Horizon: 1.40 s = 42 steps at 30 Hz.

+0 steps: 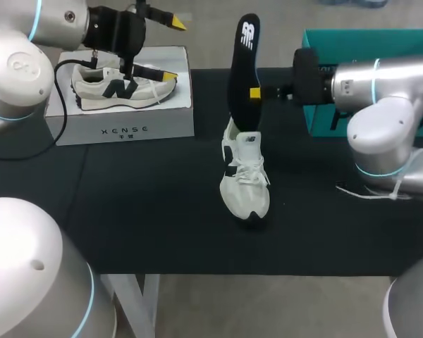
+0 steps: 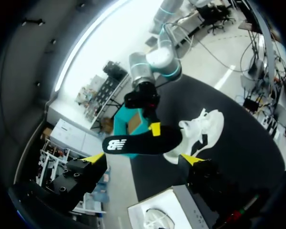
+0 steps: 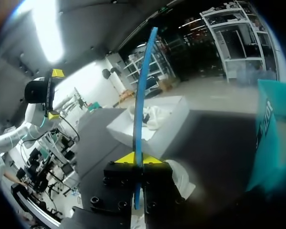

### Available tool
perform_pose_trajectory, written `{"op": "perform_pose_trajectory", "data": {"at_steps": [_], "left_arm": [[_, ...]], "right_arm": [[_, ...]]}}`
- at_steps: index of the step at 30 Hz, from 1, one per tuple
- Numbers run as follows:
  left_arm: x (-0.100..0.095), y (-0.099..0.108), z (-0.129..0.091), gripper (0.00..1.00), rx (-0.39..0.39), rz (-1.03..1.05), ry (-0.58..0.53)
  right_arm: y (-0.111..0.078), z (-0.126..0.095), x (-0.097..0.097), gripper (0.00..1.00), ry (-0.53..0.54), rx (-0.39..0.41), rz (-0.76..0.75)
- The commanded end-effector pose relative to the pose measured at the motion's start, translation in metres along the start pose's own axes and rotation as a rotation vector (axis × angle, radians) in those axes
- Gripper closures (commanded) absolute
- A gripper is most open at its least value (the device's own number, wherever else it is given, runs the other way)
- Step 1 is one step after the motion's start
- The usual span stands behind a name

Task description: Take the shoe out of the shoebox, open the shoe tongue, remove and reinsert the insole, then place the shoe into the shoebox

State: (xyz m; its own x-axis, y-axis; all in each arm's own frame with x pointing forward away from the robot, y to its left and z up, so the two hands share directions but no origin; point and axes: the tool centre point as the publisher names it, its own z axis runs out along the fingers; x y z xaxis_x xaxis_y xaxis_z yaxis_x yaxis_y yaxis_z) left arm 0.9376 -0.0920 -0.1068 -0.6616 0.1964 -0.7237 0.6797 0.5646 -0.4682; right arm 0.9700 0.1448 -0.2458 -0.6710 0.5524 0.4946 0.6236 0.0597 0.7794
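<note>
Right hand [image 1: 255, 92] is clamping the black insole [image 1: 241, 67], which is standing nearly upright, logo end up, lower end at the opening of the white shoe [image 1: 244, 176]. The shoe is lying mid-surface [image 1: 141, 211], long axis running far-to-near, toe pointing at the near edge. Left hand [image 1: 170, 49] is hovering released over a second shoe [image 1: 120, 88] on the grey box [image 1: 127, 127] — teal shoebox [image 1: 381, 39] sitting far right.

Your silver-grey left arm [image 1: 56, 21] and right arm [image 1: 381, 81] are smooth, rounded tubes with glossy white joint housings, each ringed by a thin light-blue band. A thin black cable [image 1: 62, 120] loops off your left wrist. Your left gripper [image 1: 172, 49] and right gripper [image 1: 254, 92] are matte black blocks with small round screws [image 3: 95, 200] and bright yellow wedge tips.
</note>
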Motion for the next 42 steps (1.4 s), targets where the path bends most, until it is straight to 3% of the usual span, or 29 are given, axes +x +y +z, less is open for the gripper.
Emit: {"op": "perform_pose_trajectory", "data": {"at_steps": [1,11,25,42], "left_arm": [[0.0,0.0,0.0,0.0,-0.002,0.0,0.003],[0.0,0.0,0.0,0.0,-0.002,0.0,0.003],[0.0,0.0,0.0,0.0,-0.002,0.0,0.003],[0.0,0.0,0.0,0.0,-0.002,0.0,0.003]], "right_arm": [[0.002,0.012,-0.007,1.0,0.016,0.006,0.001],[-0.006,0.029,-0.023,1.0,0.035,0.039,-0.002],[-0.037,0.034,-0.033,1.0,0.045,0.077,0.029],[-0.071,0.032,-0.018,1.0,0.047,0.1,0.118]]}}
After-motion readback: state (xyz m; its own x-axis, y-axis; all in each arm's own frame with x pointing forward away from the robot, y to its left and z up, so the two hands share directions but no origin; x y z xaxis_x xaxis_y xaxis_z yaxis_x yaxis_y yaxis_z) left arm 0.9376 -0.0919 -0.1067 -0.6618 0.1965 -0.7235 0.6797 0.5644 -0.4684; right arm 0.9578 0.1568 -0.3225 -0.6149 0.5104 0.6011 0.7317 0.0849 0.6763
